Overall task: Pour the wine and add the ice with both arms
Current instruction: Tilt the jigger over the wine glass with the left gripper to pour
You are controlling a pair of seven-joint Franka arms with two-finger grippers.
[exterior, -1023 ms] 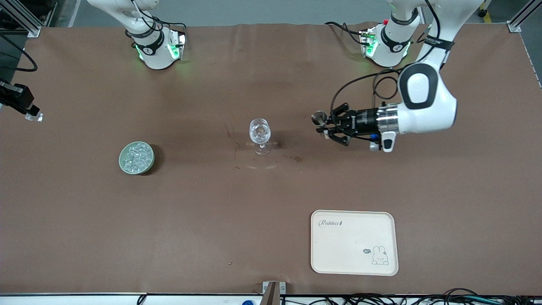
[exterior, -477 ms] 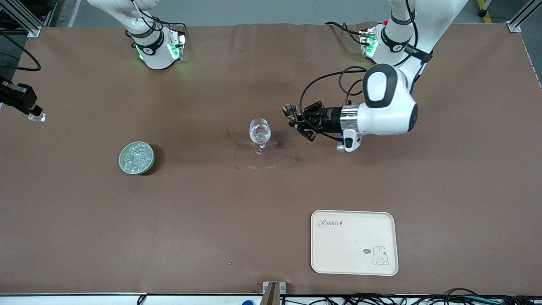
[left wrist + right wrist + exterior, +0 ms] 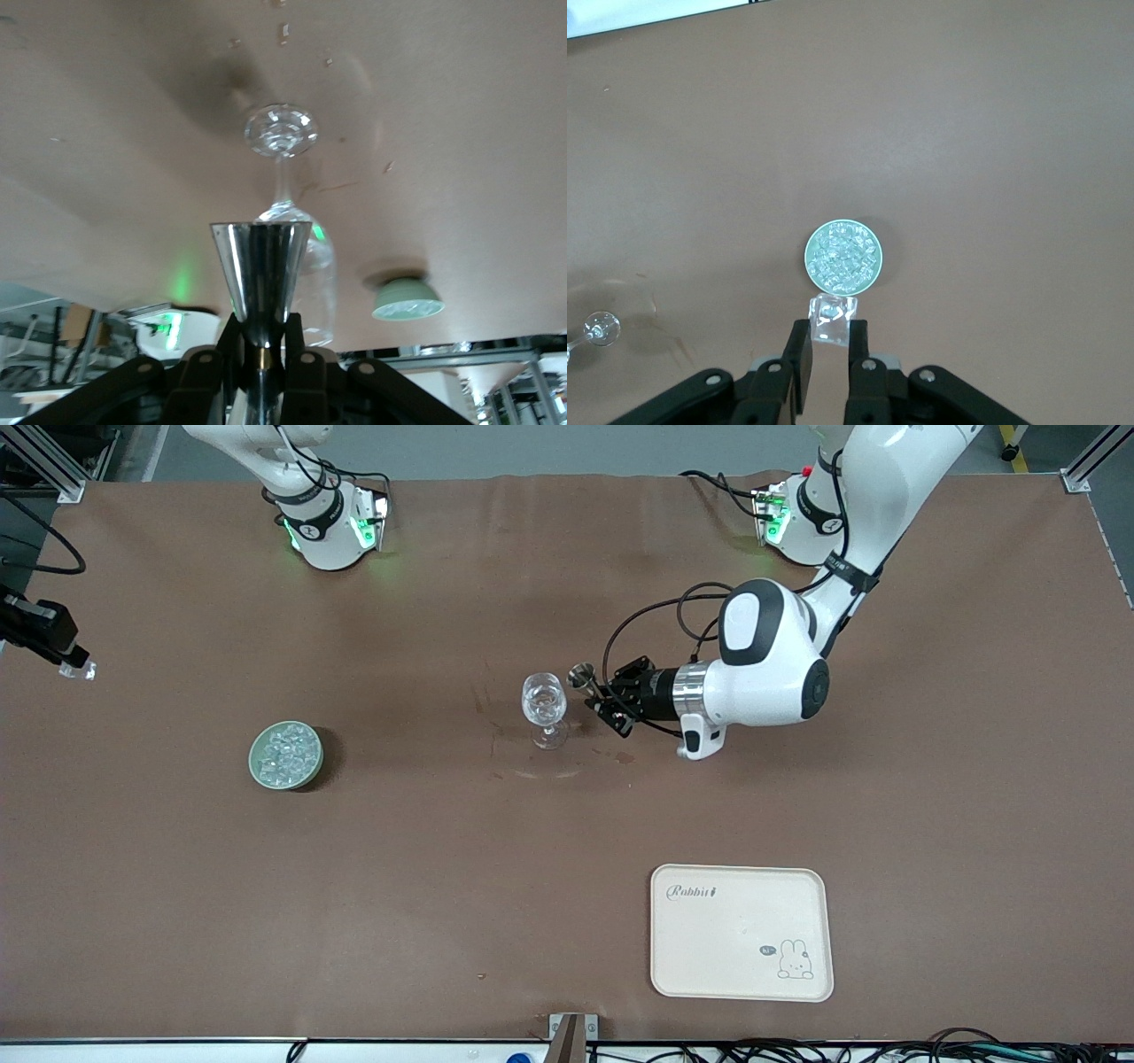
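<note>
Swinging in from the left arm's end of the table over the past second, the left gripper [image 3: 601,696] now hangs just beside the bowl of the stemmed glass [image 3: 544,699], its jaws clamped on the waist of a small steel jigger [image 3: 581,677]; the measure's flared mouth [image 3: 260,232] points toward the glass, a posture that looks chosen to bring the wine to the rim for tipping; whether any liquid is in it cannot be told from these views. That glass stands upright on the brown table [image 3: 443,886] and serves as the hub of the scene; its bowl is empty, with only reflections glinting on it. Well apart from the glass, toward the right arm's end of the table, sits a green bowl [image 3: 285,755] heaped with ice [image 3: 287,751]. Higher up over that end of the table, past the green bowl from the glass, the right gripper [image 3: 69,666] waits, its fingers [image 3: 799,356] pinched on a single ice cube [image 3: 831,317]; the wrist view looks straight down on the green bowl, suggesting the cube is being held clear until the pour is done. Nearer the front camera than the glass lies a cream tray [image 3: 741,932] with a rabbit print, bare.
</note>
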